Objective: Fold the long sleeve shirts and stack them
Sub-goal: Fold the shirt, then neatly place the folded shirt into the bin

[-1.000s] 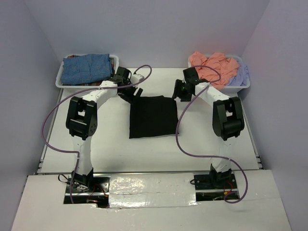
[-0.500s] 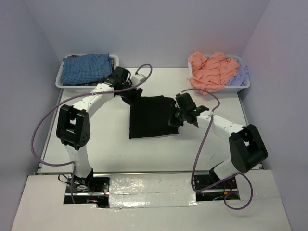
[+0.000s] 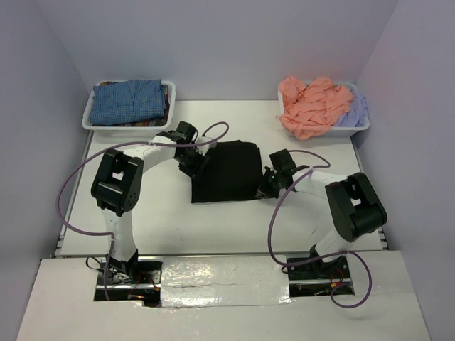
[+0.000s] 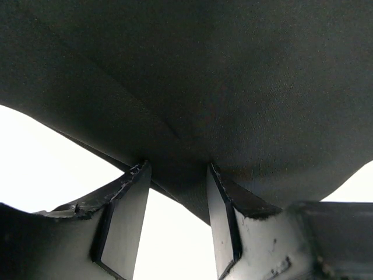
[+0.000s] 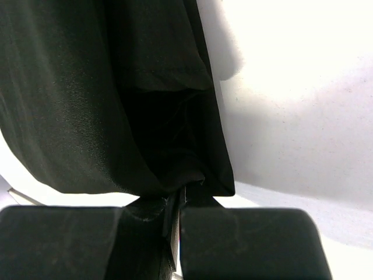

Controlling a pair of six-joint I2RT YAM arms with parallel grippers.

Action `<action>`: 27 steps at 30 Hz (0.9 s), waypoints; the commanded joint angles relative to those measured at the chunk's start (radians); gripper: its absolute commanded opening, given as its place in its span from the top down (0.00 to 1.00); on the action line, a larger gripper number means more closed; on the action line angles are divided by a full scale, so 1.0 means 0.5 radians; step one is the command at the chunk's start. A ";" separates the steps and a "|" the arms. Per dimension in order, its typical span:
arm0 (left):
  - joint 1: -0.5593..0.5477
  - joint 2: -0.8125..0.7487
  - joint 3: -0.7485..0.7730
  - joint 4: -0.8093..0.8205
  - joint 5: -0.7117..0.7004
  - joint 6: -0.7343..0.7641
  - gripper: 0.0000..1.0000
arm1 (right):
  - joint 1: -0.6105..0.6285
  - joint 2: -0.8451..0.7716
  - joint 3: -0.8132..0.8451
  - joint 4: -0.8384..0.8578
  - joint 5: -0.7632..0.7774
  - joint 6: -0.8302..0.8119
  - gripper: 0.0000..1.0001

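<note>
The right gripper (image 5: 180,197) is clamped tight on the edge of a plain black long sleeve shirt (image 5: 70,105) of soft cloth, a thin fold of fabric nipped at its tips. The left gripper (image 4: 175,175) stands with its jaws partly apart. The shirt's hem (image 4: 233,70) is drawn to a point between its fingers (image 4: 125,216), which have not gripped it yet.

From above, the left gripper (image 3: 193,158) sits at the left edge of the shirt (image 3: 226,170) and the right gripper (image 3: 274,181) at its right edge. The garment lies as a tidy rectangle in the middle of the white table (image 3: 213,227).

Beyond it, a folded blue-checked shirt (image 3: 128,103) rests in the far-left white plastic bin (image 3: 89,119). A crumpled salmon-pink shirt (image 3: 313,103) and a pale lavender shirt (image 3: 355,110) fill the far-right white plastic bin (image 3: 359,128).

The work looks about midway: the checked shirt is already put away, the black one is folded but not yet stacked, and the pink and lavender ones are untouched.

A second earlier both grippers hovered with wider jaws at the shirt's far corners, the right arm standing tall. Since then both have dropped to the cloth's side edges, the right gripper closing fully and the left only partly, the right arm now stretched low across the table. The shirt has barely shifted.
</note>
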 commanded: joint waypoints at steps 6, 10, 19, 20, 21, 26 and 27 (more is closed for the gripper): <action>0.025 -0.041 0.208 -0.142 -0.058 0.060 0.37 | -0.008 -0.058 0.053 -0.185 0.199 -0.159 1.00; 0.052 -0.108 0.374 -0.347 -0.076 0.018 0.35 | 0.004 -0.304 0.209 -0.411 0.294 -0.331 0.92; 0.092 -0.274 0.004 -0.112 -0.058 -0.516 0.14 | -0.038 -0.191 0.623 -0.602 0.255 -0.482 0.39; 0.092 -0.265 -0.063 -0.054 -0.045 -0.583 0.08 | -0.051 -0.154 0.633 -0.599 0.239 -0.463 0.38; 0.092 -0.259 -0.088 -0.029 -0.033 -0.611 0.07 | -0.060 -0.117 0.636 -0.563 0.227 -0.448 0.36; 0.092 -0.130 -0.174 0.134 0.090 -0.768 0.03 | -0.125 0.061 0.596 -0.421 0.166 -0.380 0.36; 0.092 -0.112 -0.181 0.152 0.126 -0.783 0.03 | -0.131 0.113 0.593 -0.382 0.166 -0.380 0.36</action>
